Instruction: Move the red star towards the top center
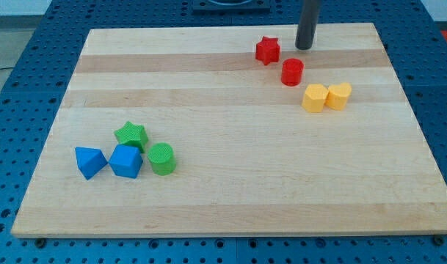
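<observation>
The red star (267,50), a light, rigid block that likely slides easily, sits near the board's top edge with my tip (304,47), a bare rod gripping nothing, just at its three o'clock, so I'd push its right flank.

Blocks: no readable text or numbers (plain coloured faces).
Pale wooden board (230,183): no labels, brands or signs.
</observation>
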Controlling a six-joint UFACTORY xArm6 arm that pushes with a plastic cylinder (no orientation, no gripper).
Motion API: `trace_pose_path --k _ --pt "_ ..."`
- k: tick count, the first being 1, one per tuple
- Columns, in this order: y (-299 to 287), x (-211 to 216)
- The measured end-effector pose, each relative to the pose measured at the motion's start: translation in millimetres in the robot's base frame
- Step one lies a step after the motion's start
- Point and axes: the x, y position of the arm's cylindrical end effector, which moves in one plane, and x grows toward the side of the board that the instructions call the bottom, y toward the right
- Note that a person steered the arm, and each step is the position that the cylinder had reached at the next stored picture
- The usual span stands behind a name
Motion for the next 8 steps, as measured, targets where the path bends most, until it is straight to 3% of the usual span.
trace_pose_path --k 1,2,6,8 --pt "-24.4 24.7" --pt "-48.3 19.0" --pt "-75.2 -64.1" --pt "-87.4 -39.9"
